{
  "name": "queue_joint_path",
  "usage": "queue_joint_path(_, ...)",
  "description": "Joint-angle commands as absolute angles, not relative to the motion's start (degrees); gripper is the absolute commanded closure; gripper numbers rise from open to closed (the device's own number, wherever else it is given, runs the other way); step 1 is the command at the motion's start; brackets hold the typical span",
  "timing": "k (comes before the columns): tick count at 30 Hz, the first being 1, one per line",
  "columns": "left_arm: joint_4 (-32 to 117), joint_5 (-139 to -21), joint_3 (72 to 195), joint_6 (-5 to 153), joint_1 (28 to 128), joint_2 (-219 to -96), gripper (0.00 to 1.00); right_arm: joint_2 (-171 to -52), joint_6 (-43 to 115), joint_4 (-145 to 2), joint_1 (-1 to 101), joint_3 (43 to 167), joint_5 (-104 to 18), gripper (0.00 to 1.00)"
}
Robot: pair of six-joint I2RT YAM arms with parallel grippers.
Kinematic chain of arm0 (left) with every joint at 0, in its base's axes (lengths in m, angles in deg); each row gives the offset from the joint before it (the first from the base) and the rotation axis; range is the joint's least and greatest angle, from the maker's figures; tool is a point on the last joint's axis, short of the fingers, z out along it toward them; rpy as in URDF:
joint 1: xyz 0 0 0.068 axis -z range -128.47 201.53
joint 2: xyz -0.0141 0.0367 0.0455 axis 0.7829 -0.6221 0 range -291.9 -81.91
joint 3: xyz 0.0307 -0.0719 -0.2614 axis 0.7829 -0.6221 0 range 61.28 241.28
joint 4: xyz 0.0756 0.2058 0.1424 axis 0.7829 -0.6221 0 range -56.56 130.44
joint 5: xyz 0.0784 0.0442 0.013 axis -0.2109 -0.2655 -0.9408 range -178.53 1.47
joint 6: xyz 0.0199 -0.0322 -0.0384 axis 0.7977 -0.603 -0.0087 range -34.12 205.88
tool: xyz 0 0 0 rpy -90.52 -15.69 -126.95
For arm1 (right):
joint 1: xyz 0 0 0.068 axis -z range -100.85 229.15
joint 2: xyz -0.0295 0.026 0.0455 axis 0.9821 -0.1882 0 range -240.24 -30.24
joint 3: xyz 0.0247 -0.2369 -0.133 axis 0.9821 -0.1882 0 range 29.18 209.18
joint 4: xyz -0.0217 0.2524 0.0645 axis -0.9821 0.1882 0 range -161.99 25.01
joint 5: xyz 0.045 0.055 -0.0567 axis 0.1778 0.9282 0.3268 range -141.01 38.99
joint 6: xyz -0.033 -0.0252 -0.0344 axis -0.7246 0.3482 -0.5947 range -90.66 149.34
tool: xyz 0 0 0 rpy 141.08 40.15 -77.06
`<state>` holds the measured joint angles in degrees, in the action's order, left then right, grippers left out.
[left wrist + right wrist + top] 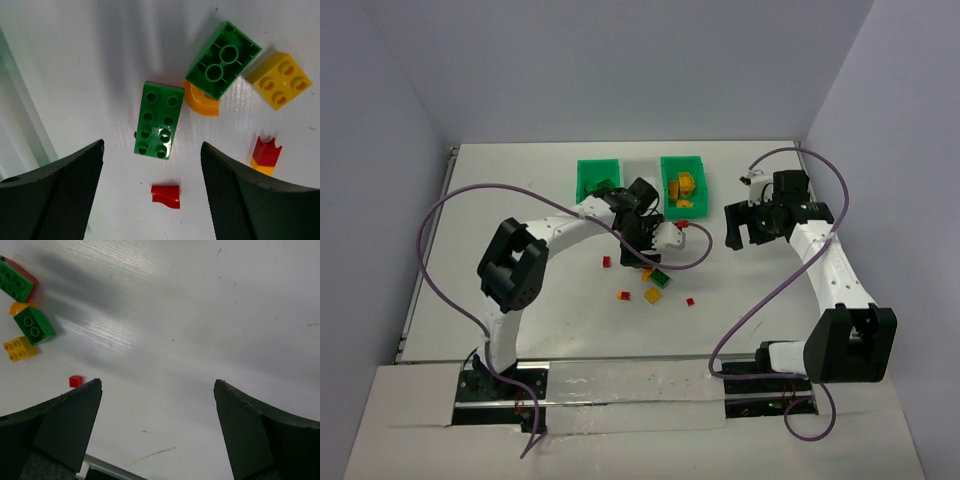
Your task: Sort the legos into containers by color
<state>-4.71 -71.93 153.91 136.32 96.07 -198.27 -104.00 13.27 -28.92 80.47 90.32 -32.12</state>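
My left gripper (152, 146) (642, 260) is open, low over the loose legos. A small red piece (165, 196) lies on the table between its fingers, touching neither. Just beyond are a studded green brick (159, 120), an upturned green brick (223, 60), an orange half-disc (201, 103), a yellow brick (279, 80) and a red bit on orange (266, 154). The containers stand at the back: a left green bin (590, 182), a white middle bin (640, 170) and a right green bin (670, 192) with orange and yellow legos. My right gripper (157, 382) (742, 235) hangs open over bare table.
A red cube (75, 381) and the green bricks (32, 326) lie to the left in the right wrist view. Other red bits (606, 262) (690, 301) are scattered on the white table (520, 200). A purple cable (450, 205) loops over each arm. Grey walls close in the sides.
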Motion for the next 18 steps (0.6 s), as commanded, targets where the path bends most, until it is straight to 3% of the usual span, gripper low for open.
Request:
queue_joint_path(1,-7.7,-75.0,157.5,140.0,96.5,-200.8,0.17,-104.1,11.7,-28.7,82.4,89.5,-29.4,0.00)
queue_joint_path(18,-8.6,-75.4,161.0,142.4,98.5,-204.9,0.28,-105.6,10.6,-29.6,84.1,87.9,-27.0,0.00)
